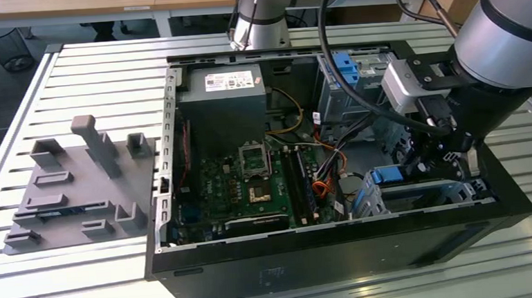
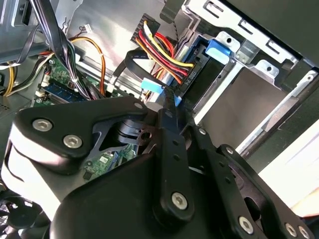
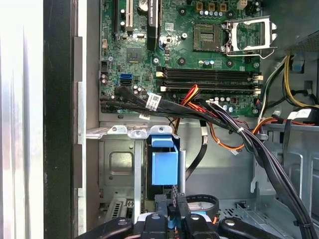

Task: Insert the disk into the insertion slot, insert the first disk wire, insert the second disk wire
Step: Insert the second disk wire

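going from the exterior view's left, we see the grey fixture plate [image 1: 74, 185] sitting well apart from the work, then the open computer case [image 1: 347, 255] with its motherboard [image 1: 249, 181], and at the exterior view's right the gripper [image 1: 433, 154] reaching down into the case's near corner. there the disk [image 1: 390, 177], told by its blue carrier, sits in the insertion slot [image 1: 426, 198].

in the second wrist view the gripper [image 2: 169, 102] has its slim fingers drawn nearly together on a small light-blue connector [image 2: 152, 85], held just beside the back edge of the disk [image 2: 199, 74], where the red and yellow wire bundle [image 2: 159, 52] already runs in. whether that connector is seated or only touching, we cannot tell.

in the first wrist view the disk [image 3: 163, 167] stands in the insertion slot [image 3: 117, 169], with black cables [image 3: 164, 107] draped just above it.

we judge the main risk to be a skewed plug: pushed tilted, it could jam or bend at the port. the loose cables nearby could snag the fingers, and a thin grip could let the connector slip.
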Controlling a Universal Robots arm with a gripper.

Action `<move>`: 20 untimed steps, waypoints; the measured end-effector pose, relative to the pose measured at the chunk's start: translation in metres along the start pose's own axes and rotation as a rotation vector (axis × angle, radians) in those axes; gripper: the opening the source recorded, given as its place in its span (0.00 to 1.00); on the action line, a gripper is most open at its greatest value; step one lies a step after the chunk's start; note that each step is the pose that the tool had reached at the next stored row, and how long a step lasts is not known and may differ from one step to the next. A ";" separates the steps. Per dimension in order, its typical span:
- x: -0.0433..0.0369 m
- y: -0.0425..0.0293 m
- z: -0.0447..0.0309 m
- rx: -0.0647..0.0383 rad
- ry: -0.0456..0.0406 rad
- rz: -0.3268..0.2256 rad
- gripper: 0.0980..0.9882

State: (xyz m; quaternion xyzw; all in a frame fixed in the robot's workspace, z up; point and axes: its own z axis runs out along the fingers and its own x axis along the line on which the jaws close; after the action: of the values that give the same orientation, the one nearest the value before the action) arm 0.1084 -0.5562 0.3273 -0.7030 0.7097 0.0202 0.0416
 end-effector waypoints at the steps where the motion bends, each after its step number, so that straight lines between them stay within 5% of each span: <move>1: 0.0000 0.0000 -0.0001 0.000 0.0008 0.000 0.14; 20: -0.0009 -0.0004 -0.0098 -0.003 0.0121 0.000 0.14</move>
State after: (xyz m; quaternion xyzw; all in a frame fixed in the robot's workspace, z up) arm 0.1085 -0.5561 0.3372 -0.7032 0.7098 0.0169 0.0364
